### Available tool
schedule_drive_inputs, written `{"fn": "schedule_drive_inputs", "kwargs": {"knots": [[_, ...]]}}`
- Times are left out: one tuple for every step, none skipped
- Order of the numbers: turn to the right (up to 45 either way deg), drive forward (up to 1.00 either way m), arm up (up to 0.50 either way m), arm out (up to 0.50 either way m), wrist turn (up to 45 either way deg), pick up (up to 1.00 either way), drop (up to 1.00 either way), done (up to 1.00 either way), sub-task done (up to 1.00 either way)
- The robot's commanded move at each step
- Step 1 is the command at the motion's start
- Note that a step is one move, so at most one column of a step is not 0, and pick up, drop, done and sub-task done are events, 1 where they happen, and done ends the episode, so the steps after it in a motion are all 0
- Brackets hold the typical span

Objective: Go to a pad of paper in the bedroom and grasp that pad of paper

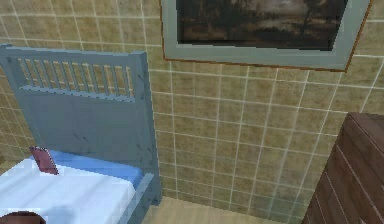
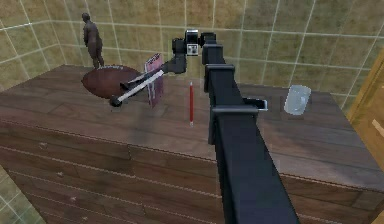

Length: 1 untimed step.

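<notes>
On the brown wooden top in the arm side view a pinkish lined pad of paper stands tilted on edge. My gripper is across the pad's middle, at the tip of the dark arm that rises from the bottom edge. The pad's lower edge is close to the wood, so I cannot tell whether the gripper holds it.
Left of the pad lies a brown oval ball; a dark statuette stands behind. A red pencil and a clear glass are to the right. The forward view has a blue bed, a framed painting and a wooden dresser.
</notes>
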Motion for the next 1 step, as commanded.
{"fn": "schedule_drive_inputs", "kwargs": {"knots": [[0.0,0.00,0.00,0.00,45.0,0.00,0.00,0.00,0.00]]}}
